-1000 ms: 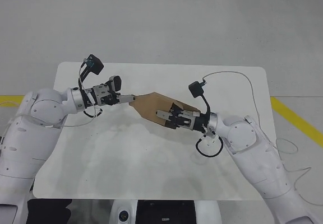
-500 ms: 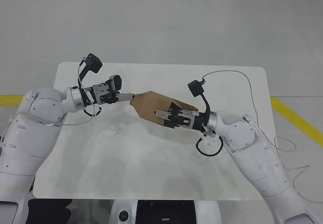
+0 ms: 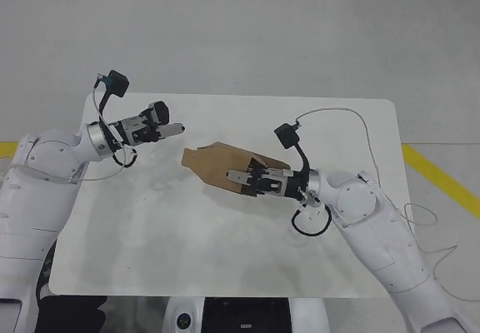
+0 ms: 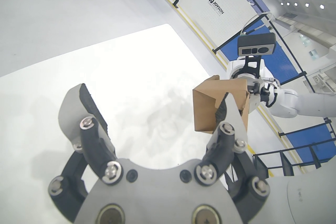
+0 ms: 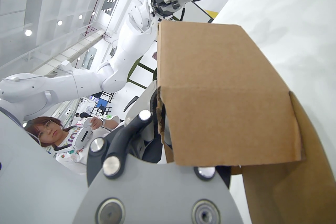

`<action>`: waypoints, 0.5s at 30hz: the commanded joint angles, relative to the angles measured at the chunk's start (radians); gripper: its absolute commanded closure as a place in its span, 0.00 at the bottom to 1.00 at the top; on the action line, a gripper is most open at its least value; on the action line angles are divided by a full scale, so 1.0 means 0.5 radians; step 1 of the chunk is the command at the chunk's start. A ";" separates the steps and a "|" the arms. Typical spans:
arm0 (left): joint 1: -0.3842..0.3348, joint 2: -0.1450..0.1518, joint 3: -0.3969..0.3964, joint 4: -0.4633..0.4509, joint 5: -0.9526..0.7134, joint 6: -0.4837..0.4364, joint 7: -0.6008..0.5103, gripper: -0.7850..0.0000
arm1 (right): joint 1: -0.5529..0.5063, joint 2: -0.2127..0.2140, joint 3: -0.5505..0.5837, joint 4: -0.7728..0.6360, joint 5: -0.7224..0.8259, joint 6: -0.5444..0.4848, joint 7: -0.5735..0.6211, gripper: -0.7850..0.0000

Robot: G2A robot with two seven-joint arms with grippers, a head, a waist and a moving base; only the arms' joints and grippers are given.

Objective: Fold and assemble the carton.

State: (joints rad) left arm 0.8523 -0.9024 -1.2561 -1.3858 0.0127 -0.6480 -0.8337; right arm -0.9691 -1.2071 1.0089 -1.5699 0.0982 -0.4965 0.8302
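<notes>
The brown carton (image 3: 217, 162) is held above the middle of the white table (image 3: 223, 250), partly folded, with one flap sticking out toward the left arm. My right gripper (image 3: 242, 176) is shut on the carton's wall; in the right wrist view the carton (image 5: 218, 93) hides one finger of that gripper (image 5: 162, 117). My left gripper (image 3: 172, 129) hangs open with nothing in it, a short way from the carton toward the table's far left corner. Behind its right finger, the left wrist view shows the carton (image 4: 207, 109) some distance ahead.
A thin white cable (image 3: 348, 112) loops over the back right of the table. The table's far left corner (image 3: 98, 100) lies close behind the left gripper. Bare tabletop stretches across the near half.
My left gripper was at the carton's left tip; it has pulled away to the far left and stands open. The right gripper has swung the carton slightly leftward.
</notes>
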 commanded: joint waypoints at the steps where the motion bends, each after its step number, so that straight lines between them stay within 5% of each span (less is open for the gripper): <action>1: -0.022 -0.010 0.047 0.010 -0.010 0.012 -0.005 0.00 | 0.023 -0.006 -0.019 0.015 0.015 -0.015 0.005 1.00; 15: -0.065 -0.031 0.172 0.019 -0.142 -0.115 -0.151 0.00 | 0.067 -0.018 -0.046 0.058 0.040 -0.060 -0.012 1.00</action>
State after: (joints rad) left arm 0.8183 -0.9192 -1.1680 -1.3734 -0.0533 -0.6981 -0.9003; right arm -0.9354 -1.2158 0.9863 -1.5411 0.1184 -0.5254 0.8261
